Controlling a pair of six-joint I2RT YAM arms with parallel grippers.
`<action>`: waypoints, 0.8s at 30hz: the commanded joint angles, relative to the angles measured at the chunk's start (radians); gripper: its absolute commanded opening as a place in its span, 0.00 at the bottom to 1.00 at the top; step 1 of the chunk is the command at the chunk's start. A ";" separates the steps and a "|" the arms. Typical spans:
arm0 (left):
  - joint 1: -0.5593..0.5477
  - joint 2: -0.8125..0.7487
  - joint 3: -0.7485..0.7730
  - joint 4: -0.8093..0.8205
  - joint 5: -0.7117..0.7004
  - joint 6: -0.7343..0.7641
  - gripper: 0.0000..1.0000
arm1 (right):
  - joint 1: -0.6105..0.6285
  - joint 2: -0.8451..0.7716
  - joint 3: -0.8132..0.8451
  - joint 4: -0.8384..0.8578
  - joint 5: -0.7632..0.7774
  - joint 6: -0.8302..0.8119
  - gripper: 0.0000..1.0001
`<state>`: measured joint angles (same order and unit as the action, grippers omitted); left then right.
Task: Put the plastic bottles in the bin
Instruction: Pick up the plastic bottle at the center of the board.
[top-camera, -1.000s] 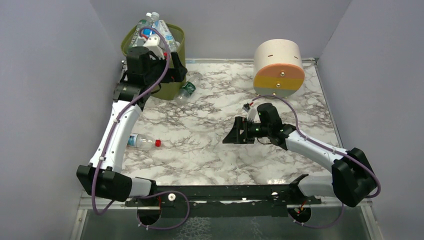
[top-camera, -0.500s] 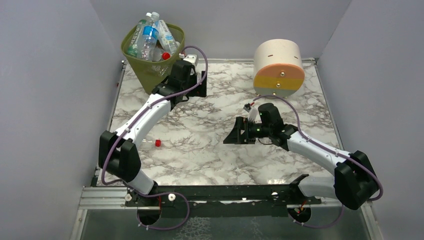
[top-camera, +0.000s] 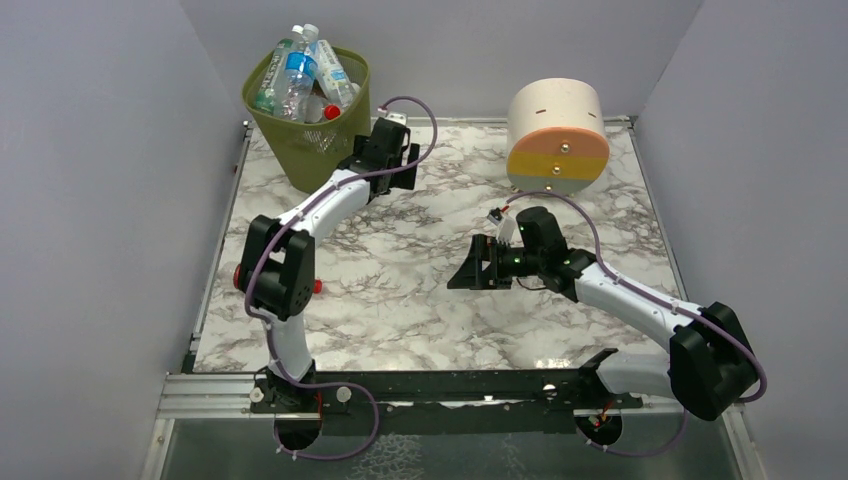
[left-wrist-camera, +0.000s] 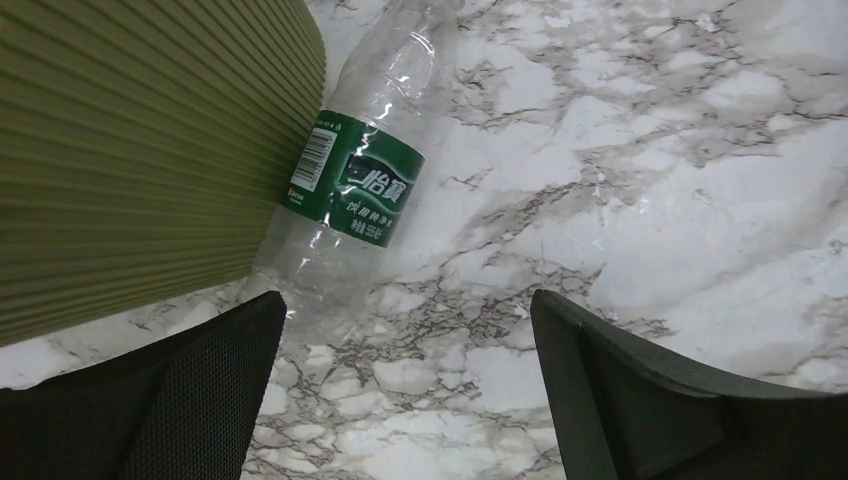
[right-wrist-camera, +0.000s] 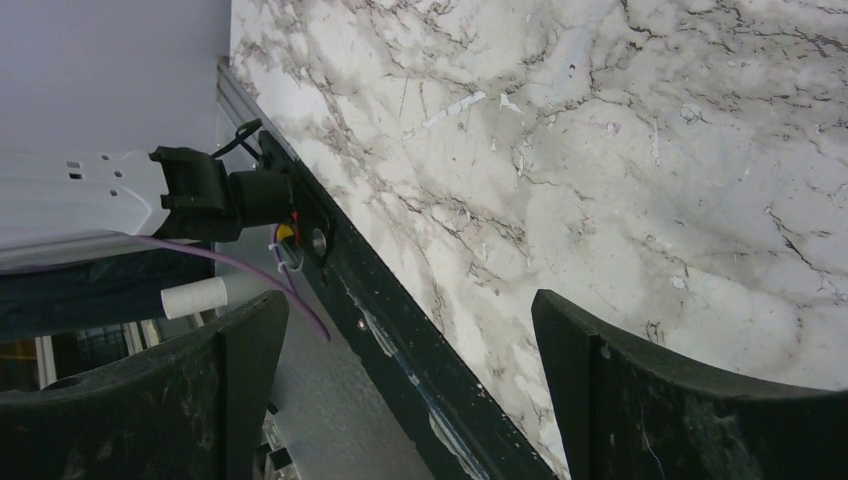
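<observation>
The olive-green mesh bin (top-camera: 300, 152) stands at the far left with several bottles (top-camera: 297, 75) sticking out of its top. A clear bottle with a green label (left-wrist-camera: 360, 190) lies on the marble against the bin's wall (left-wrist-camera: 130, 150). My left gripper (top-camera: 392, 172) hovers just short of it, open and empty (left-wrist-camera: 405, 400); it hides that bottle in the top view. Of another bottle, only the red cap (top-camera: 316, 287) shows beside my left arm's elbow. My right gripper (top-camera: 470, 272) is open and empty over the table's middle (right-wrist-camera: 410, 390).
A cream cylinder with orange, yellow and grey bands (top-camera: 556, 135) lies at the back right. Grey walls close in the left, back and right. The black mounting rail (right-wrist-camera: 400, 330) runs along the near edge.
My left arm has swung from above the bin down to its right side, low over the table by the green-labelled bottle. The right arm has not moved.
</observation>
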<state>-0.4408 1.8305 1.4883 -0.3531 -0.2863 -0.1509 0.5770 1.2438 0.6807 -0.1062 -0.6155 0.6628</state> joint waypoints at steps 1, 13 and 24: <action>-0.006 0.098 0.076 0.026 -0.105 0.070 0.99 | 0.005 -0.021 0.005 -0.014 -0.004 -0.014 0.95; -0.006 0.294 0.215 0.004 -0.235 0.156 0.99 | 0.004 -0.017 0.025 -0.048 0.003 -0.020 0.95; -0.001 0.369 0.246 -0.018 -0.281 0.186 0.99 | 0.004 -0.018 0.029 -0.062 0.013 -0.011 0.95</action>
<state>-0.4408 2.1784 1.7054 -0.3473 -0.5232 0.0139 0.5770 1.2430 0.6807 -0.1444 -0.6147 0.6575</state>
